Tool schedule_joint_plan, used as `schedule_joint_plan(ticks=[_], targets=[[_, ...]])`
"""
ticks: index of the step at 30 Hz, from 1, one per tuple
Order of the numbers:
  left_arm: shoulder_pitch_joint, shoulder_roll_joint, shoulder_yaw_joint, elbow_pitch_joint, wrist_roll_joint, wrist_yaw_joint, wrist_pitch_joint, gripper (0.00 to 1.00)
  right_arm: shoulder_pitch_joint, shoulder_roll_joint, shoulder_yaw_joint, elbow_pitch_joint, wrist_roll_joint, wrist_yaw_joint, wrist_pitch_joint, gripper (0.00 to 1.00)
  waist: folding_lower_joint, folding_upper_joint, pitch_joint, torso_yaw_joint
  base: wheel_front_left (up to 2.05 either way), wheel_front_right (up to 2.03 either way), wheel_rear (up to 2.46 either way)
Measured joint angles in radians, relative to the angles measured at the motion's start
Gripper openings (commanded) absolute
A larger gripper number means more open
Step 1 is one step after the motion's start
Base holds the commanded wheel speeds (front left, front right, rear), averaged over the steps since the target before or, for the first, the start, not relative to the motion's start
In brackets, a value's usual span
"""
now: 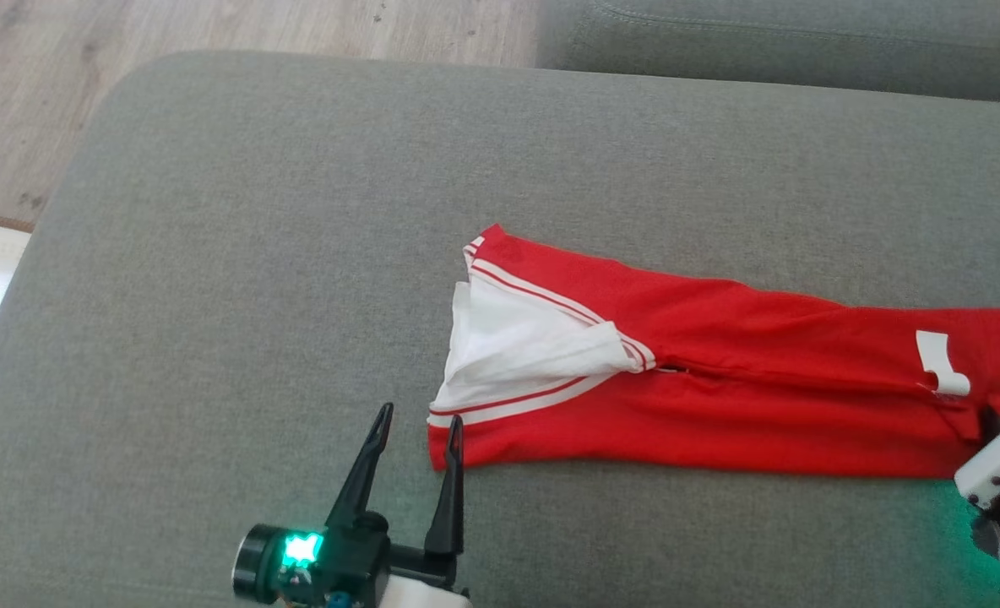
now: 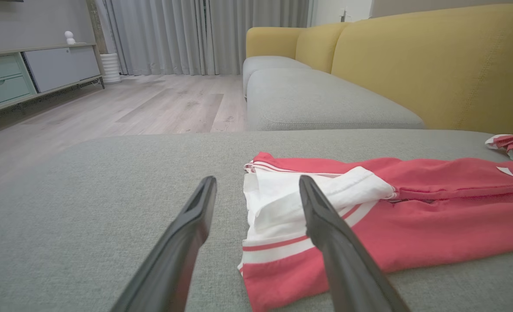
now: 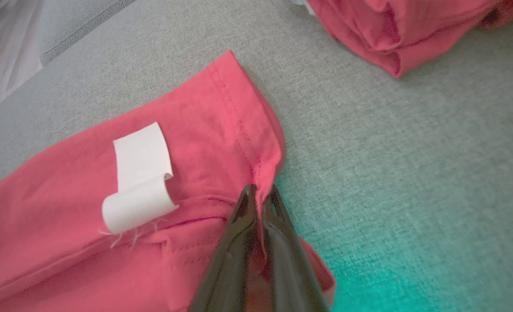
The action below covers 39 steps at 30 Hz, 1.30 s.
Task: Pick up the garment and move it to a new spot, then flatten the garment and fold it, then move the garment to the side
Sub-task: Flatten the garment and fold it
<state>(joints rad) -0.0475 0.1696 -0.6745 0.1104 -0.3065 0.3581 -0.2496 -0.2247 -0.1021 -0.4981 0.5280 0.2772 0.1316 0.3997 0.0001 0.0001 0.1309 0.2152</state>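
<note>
Garment: you are looking at a red garment [image 1: 720, 371] with white striped trim. It lies stretched out on the grey cushion [image 1: 297, 253], with its white-lined end to your left and its hemmed end to your right.
Left gripper: the left gripper [image 1: 421, 414] has its fingers spread wide at the garment's near left corner. One finger crosses the striped edge and the other is over bare cushion. You cannot tell whether either touches.
Right gripper: the right gripper [image 3: 261, 190] has its fingers pressed together, pinching the red hem just beside a curled white label [image 3: 139, 180].
Nearby: another bunch of red cloth [image 3: 395, 30] lies on the cushion, apart from the hem.
</note>
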Motion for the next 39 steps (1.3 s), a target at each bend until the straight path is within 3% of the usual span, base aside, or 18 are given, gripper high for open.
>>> schedule_joint_plan(ticks=[8, 15, 19, 29, 34, 39], targets=[[0.006, -0.011, 0.045, 0.012, 0.029, -0.034, 0.000, 1.00, 0.053, -0.006, 0.010, -0.080, 0.043, 0.000, -0.003, 0.00, 0.0000, 0.0000, -0.007, -0.028, 0.00, 0.00, 0.00], [0.013, -0.020, 0.080, 0.011, 0.057, -0.051, 0.000, 1.00, 0.051, -0.079, -0.032, -0.132, 0.065, 0.000, 0.002, 0.00, -0.0001, 0.0000, -0.021, -0.070, 0.00, 0.00, 0.00], [0.014, -0.022, 0.094, 0.011, 0.061, -0.059, -0.001, 1.00, 0.046, -0.075, -0.017, -0.181, 0.104, 0.000, 0.021, 0.00, -0.0001, 0.0000, -0.028, -0.083, 0.00, 0.00, 0.00], [0.016, -0.030, 0.101, 0.031, 0.080, -0.091, -0.001, 1.00, 0.022, 0.030, 0.280, -0.435, 0.280, 0.000, 0.087, 0.00, -0.0001, 0.0000, -0.050, -0.054, 0.00, 0.00, 0.00], [0.019, -0.040, 0.106, 0.040, 0.081, -0.100, -0.001, 1.00, 0.023, 0.046, 0.447, -0.443, 0.331, 0.000, 0.090, 0.00, -0.0001, 0.0000, -0.065, -0.008, 0.00, 0.00, 0.00], [0.041, -0.051, 0.107, 0.047, 0.081, -0.112, -0.001, 1.00, 0.023, 0.049, 0.598, -0.373, 0.426, 0.000, 0.029, 0.00, -0.0002, 0.0000, -0.074, 0.047, 0.00, 0.00, 0.00]])
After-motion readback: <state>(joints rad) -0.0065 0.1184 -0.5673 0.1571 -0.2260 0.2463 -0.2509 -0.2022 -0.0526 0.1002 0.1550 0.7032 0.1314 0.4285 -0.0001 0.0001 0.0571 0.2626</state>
